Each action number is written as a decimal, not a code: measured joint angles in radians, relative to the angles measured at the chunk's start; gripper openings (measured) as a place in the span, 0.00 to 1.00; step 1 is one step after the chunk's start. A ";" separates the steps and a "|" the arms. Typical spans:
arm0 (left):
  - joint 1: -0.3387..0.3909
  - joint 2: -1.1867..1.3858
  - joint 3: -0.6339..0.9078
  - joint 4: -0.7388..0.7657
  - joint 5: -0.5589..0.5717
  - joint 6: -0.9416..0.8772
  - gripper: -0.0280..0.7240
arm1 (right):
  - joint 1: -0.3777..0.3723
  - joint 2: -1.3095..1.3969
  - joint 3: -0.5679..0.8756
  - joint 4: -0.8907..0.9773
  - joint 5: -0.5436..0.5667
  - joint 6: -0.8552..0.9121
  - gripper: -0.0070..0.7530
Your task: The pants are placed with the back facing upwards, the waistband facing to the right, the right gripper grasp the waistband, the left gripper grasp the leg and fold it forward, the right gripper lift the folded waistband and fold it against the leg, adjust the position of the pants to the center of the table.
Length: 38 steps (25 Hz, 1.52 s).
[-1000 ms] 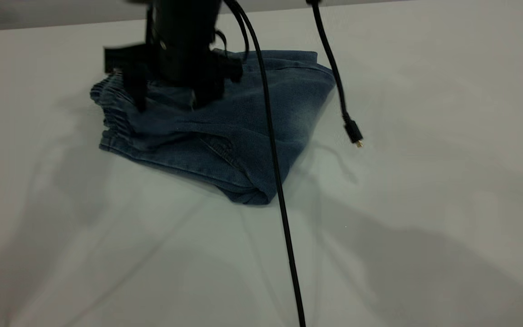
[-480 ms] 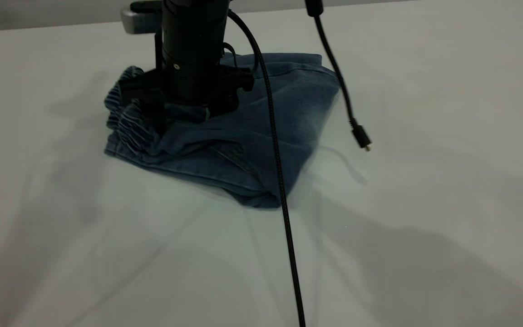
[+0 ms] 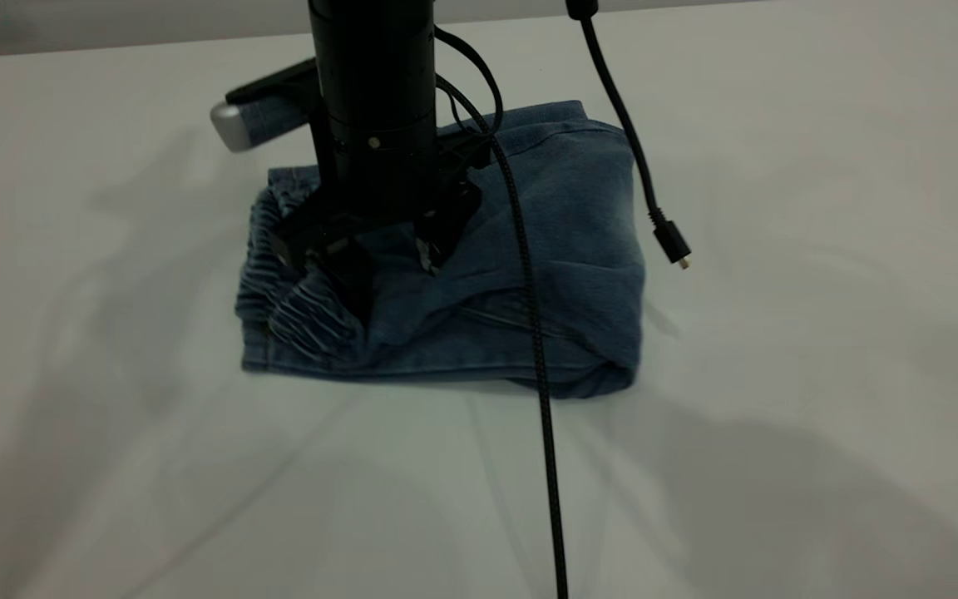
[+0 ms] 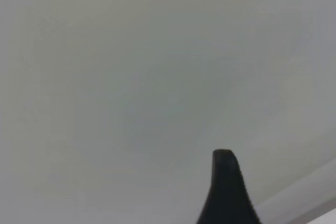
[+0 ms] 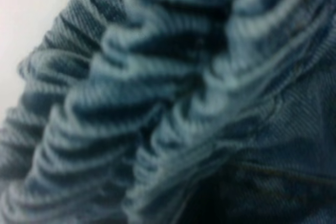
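The pants (image 3: 579, 216) lie folded into a compact blue denim bundle on the white table (image 3: 778, 416). Their ruffled waistband (image 3: 296, 320) is bunched up at the bundle's left end. My right gripper (image 3: 392, 266) points straight down onto the pants just right of that bunch. Its jaws stand apart, with the tips pressed into the denim. Gathered waistband (image 5: 131, 103) fills the right wrist view. The leg is folded underneath. My left gripper (image 4: 226, 192) hangs over bare table (image 4: 131, 77), away from the pants and out of the exterior view.
A black cable (image 3: 545, 416) runs from the right arm across the pants to the front edge. A second cable dangles with its loose plug (image 3: 674, 245) beside the pants' right side. White tabletop stretches all round the bundle.
The right gripper has moved right and toward the front while turning. The pants slid and rotated with it, and the waistband bunched up beside the jaws.
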State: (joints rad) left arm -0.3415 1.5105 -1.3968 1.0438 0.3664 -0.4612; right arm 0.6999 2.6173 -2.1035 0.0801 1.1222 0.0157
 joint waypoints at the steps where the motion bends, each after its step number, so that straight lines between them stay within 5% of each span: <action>1: 0.000 0.000 0.000 0.000 0.000 0.000 0.64 | 0.000 0.000 0.000 0.000 0.016 -0.007 0.67; 7: 0.000 0.000 0.000 -0.003 -0.005 -0.002 0.64 | 0.000 -0.027 -0.026 0.016 0.044 -0.002 0.66; 18: 0.000 -0.108 0.062 0.000 -0.106 -0.051 0.64 | 0.000 -0.177 -0.310 0.049 0.107 -0.016 0.64; 30: 0.000 -0.340 0.123 0.003 -0.176 -0.049 0.64 | 0.000 -0.536 -0.317 0.149 0.106 -0.030 0.63; 38: -0.032 -0.519 0.132 -0.120 -0.105 -0.118 0.64 | 0.000 -0.817 -0.314 0.238 0.104 -0.030 0.63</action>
State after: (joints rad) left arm -0.3733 0.9918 -1.2644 0.9236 0.2611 -0.5791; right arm 0.6999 1.8007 -2.4175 0.3180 1.2258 -0.0142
